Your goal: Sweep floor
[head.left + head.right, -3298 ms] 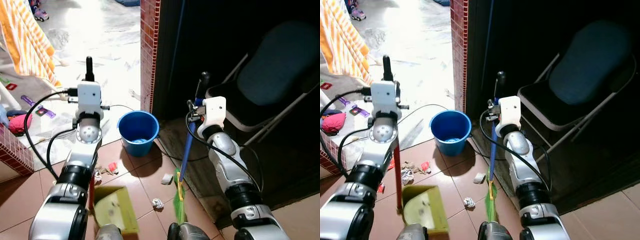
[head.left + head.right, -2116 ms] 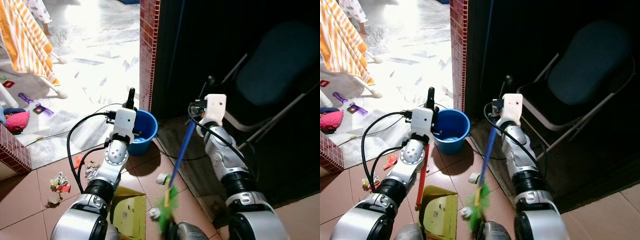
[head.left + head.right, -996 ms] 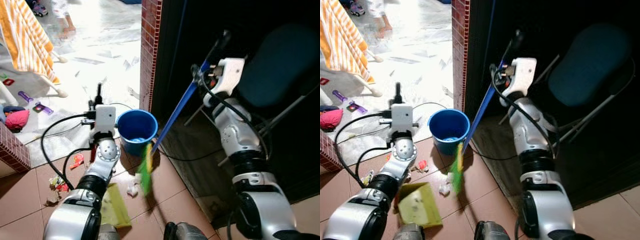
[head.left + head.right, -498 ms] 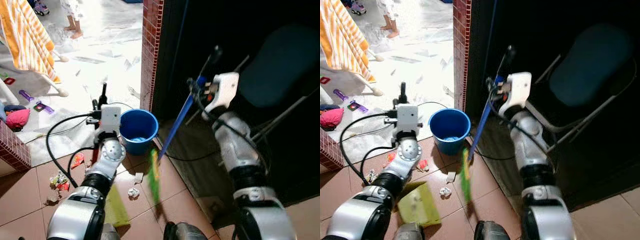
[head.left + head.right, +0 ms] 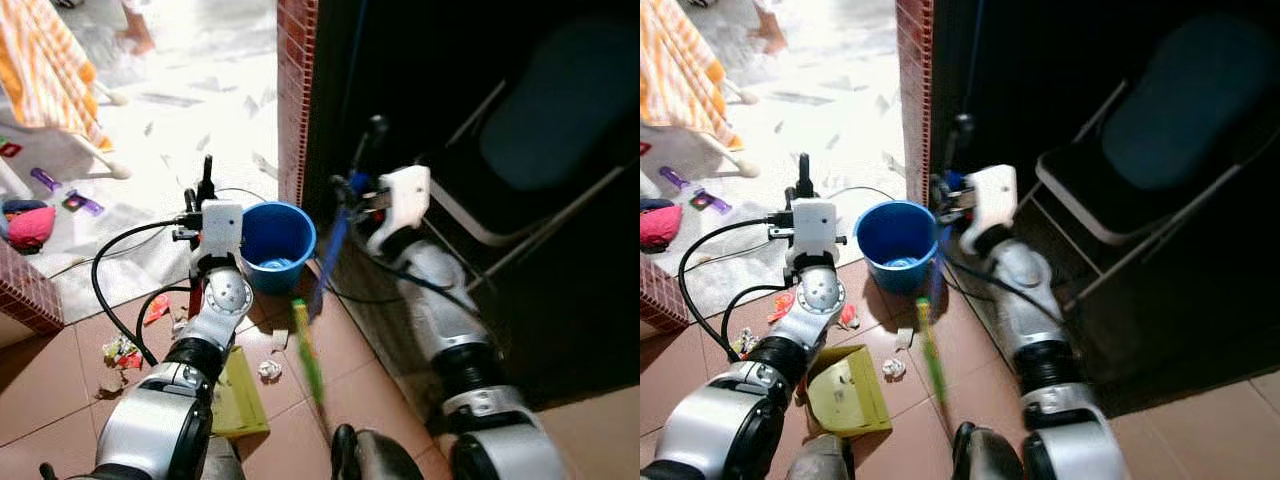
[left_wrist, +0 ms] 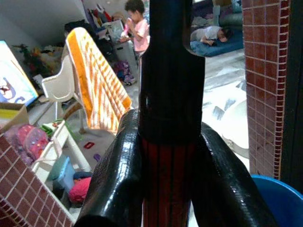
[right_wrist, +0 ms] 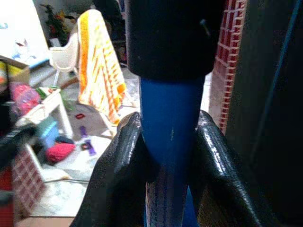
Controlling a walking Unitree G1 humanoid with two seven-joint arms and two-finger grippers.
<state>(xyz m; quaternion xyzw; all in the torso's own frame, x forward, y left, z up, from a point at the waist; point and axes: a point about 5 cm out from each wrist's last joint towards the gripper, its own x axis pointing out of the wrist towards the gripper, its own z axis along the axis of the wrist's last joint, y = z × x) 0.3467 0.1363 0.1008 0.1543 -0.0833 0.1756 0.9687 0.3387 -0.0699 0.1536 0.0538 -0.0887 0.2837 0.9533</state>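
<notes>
My right gripper (image 7: 169, 142) is shut on the blue broom handle (image 5: 334, 243), up beside the brick pillar. The broom slants down to its green bristles (image 5: 308, 360), blurred just above the red floor tiles. My left gripper (image 6: 170, 142) is shut on the dustpan's red handle with its black tip (image 5: 206, 172). The yellow-green dustpan (image 5: 845, 392) rests on the tiles under my left arm. Two crumpled paper scraps (image 5: 268, 370) lie between the dustpan and the bristles. More litter (image 5: 120, 352) lies left of the dustpan.
A blue bucket (image 5: 277, 243) stands at the foot of the brick pillar (image 5: 294, 90). A dark folding chair (image 5: 545, 130) fills the shaded space on the right. Cables (image 5: 110, 262), toys (image 5: 28, 222), an orange striped towel (image 5: 45, 60) and a person's feet (image 5: 135, 38) are beyond, on the bright floor.
The broom head has swept left from the pillar side, and the paper scraps now lie beside the dustpan. My right arm has risen slightly and moved left. The view shifted slightly.
</notes>
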